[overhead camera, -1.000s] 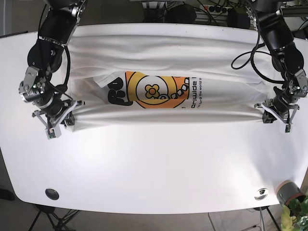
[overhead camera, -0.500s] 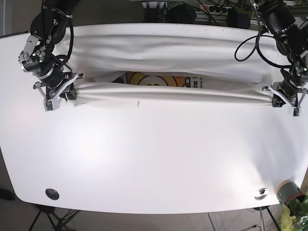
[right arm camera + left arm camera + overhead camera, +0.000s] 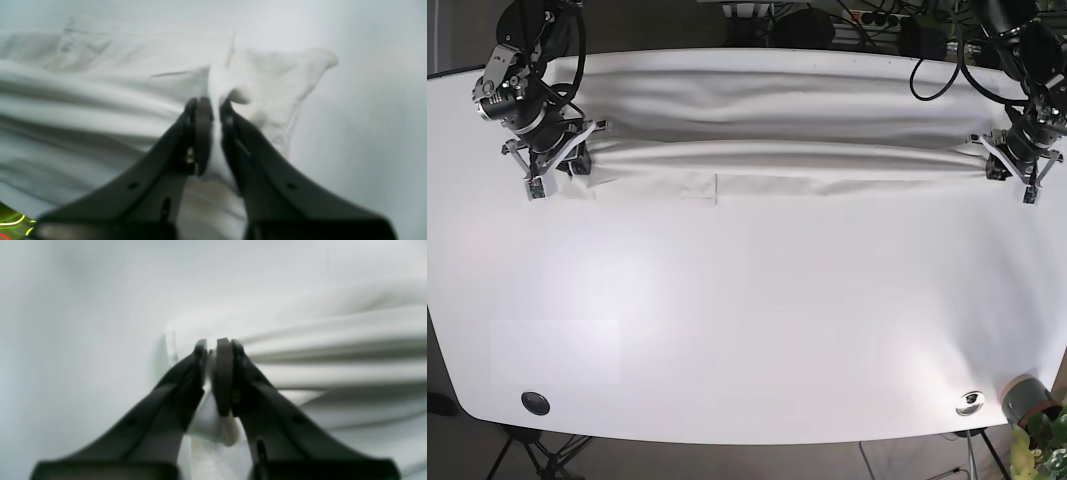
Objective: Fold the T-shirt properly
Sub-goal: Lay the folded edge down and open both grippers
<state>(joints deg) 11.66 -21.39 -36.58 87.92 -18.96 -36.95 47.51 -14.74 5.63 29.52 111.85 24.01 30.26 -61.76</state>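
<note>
T-shirt (image 3: pixel 787 150) is soft, limp; your left hand (image 3: pixel 1010 168) and right hand (image 3: pixel 549 165) both pinch its edge corners.

— Where's the shirt (image 3: pixel 787 130)?
— Spread along the far edge of the table (image 3: pixel 747 320), folded into a long band running side to side
— And the grippers?
— Right gripper (image 3: pixel 552 165) at the band's left end in the base view, left gripper (image 3: pixel 1010 163) at its right end. Each clamped on a pinch of cloth (image 3: pixel 217 110) at the near edge
— Anything near the front?
— Round fitting (image 3: pixel 535 403) at the near left corner, another (image 3: pixel 970 402) near right, with a plant (image 3: pixel 1039 430) just beyond the corner
</note>
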